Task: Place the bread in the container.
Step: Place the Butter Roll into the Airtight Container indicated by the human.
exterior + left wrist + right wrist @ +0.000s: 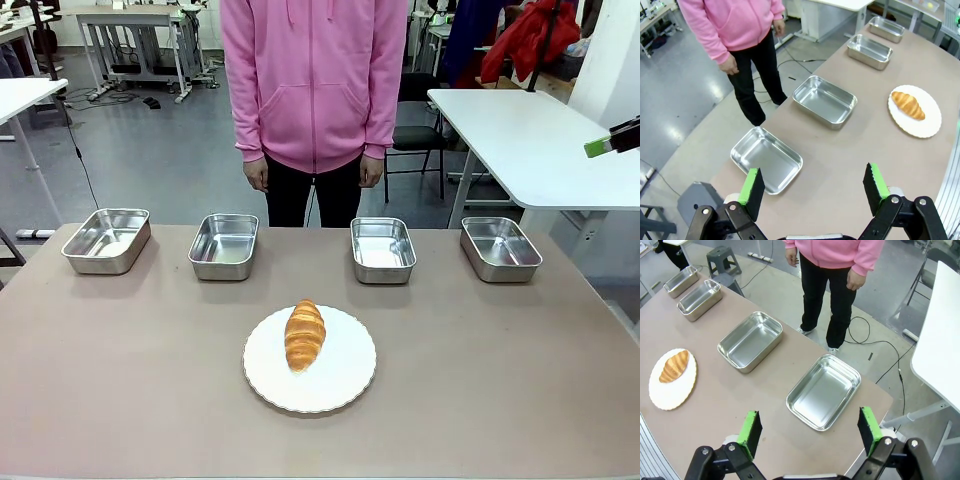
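Observation:
The bread (305, 335) is a golden-brown croissant lying on a round white plate (340, 378) at the table's middle front. Behind it, several empty steel containers stand in a row: (105, 240), (223, 245), (383, 250), (500, 248). My left gripper (813, 190) hangs open high above the table's left end, short of the nearest container (766, 159), with the bread (908, 105) far off. My right gripper (810, 431) hangs open above the right end, near a container (824, 391); the bread (674, 366) lies far to its left. A green-padded fingertip (600, 147) shows at the front view's right edge.
A person in a pink hoodie (315, 80) stands at the far side, behind the middle containers, hands down by the thighs. A white table (530, 140) stands at the back right and another at the back left. Bare brown tabletop (120, 370) surrounds the plate.

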Available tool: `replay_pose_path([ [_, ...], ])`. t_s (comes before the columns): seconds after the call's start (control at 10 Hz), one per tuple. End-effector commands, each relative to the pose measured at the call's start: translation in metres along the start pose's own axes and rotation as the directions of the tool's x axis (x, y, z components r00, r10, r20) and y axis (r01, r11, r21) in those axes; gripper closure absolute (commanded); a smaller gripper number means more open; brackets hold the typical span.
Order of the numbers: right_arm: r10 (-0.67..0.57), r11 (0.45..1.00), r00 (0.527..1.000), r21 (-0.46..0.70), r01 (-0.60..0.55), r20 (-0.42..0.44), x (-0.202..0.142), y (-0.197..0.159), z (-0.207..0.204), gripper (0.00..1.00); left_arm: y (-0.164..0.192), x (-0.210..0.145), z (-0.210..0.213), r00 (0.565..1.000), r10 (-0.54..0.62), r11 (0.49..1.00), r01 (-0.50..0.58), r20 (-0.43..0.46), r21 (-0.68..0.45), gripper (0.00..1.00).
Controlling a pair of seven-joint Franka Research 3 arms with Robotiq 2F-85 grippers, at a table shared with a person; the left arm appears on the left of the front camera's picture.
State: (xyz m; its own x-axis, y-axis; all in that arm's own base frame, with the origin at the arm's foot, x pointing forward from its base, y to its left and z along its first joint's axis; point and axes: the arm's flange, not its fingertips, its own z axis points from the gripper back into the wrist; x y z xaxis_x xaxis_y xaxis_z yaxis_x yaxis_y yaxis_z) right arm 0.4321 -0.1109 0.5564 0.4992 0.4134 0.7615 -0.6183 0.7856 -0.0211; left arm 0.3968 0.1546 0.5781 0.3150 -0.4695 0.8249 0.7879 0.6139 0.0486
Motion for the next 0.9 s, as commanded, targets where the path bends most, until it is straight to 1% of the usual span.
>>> replay_pose_path([
  [0.0,-0.001,1.0,1.0,0.008,0.001,0.016,0.0008,-0.0001,-0.0005,0.0,0.0008,0.0008,-0.0008,1.0,-0.007,1.0,0.007,0.007,0.003,0.0],
  [0.8,-0.001,1.0,1.0,0.008,0.001,0.016,0.0008,-0.0001,-0.0005,0.0,0.0008,0.0008,-0.0008,1.0,-0.007,1.0,0.007,0.007,0.003,0.0],
])
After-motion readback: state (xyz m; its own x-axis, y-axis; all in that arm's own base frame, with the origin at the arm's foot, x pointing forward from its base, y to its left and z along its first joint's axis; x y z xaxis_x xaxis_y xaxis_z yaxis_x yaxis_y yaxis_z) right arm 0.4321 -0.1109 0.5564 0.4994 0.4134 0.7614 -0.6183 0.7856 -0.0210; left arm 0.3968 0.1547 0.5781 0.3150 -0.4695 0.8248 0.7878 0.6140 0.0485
